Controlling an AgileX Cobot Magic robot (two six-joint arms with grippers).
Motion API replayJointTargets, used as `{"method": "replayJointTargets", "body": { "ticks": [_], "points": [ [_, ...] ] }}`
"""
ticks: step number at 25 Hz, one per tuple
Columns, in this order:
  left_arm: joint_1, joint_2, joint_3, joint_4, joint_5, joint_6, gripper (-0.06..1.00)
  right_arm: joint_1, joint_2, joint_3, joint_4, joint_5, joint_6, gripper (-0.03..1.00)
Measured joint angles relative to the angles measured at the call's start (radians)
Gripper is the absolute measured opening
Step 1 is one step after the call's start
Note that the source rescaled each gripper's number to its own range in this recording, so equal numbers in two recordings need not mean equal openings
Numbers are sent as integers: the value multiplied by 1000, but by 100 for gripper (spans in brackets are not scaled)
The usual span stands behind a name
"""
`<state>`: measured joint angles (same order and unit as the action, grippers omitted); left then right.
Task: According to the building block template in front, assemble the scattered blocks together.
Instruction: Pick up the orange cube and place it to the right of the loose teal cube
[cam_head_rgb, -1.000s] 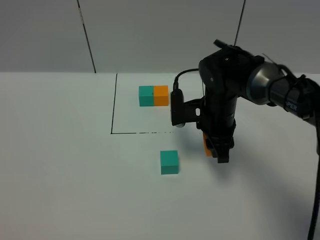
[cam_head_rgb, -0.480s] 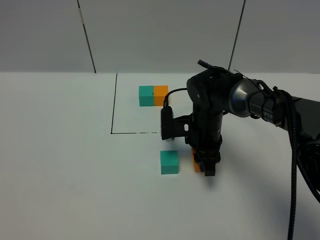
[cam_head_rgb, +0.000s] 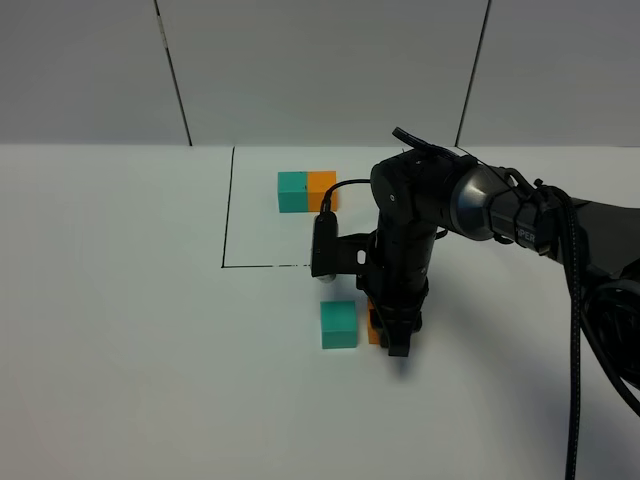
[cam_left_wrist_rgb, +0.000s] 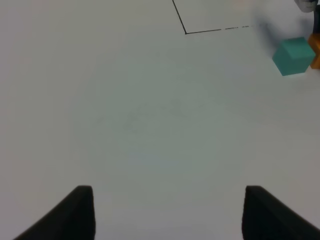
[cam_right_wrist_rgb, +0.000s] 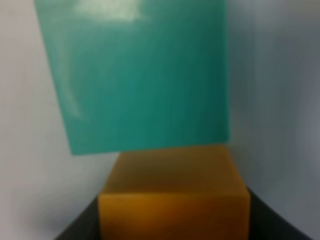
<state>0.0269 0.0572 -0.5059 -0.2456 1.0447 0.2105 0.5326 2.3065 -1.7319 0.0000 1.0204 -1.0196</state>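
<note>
Exterior high: orange block (cam_head_rgb: 373, 328) half hidden in right jaws' grip; off-frame left jaws apart, empty.

Right arm (cam_head_rgb: 440, 200) — matte black, grey metal collar (cam_head_rgb: 482, 206) (white lettering), black cable (cam_head_rgb: 577, 330) alongside.

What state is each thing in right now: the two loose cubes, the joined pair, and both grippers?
teal cube: lying loose, not gripped.
orange cube: gripped, right beside the teal cube; whether they touch is unclear.
template pair: joined, teal left and orange right, with nothing touching it.
right gripper: shut on the orange cube.
left gripper: open, holding nothing.
</note>
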Motion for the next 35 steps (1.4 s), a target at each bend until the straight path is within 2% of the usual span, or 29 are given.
{"method": "replayJointTargets", "body": {
  "ticks": [26,35],
  "points": [
    [0,0,0,0,0,0,34,0,0,0,27,-5,-1,1],
    [0,0,0,0,0,-1,34,0,6,0,78,-10,-43,1]
  ]
}}
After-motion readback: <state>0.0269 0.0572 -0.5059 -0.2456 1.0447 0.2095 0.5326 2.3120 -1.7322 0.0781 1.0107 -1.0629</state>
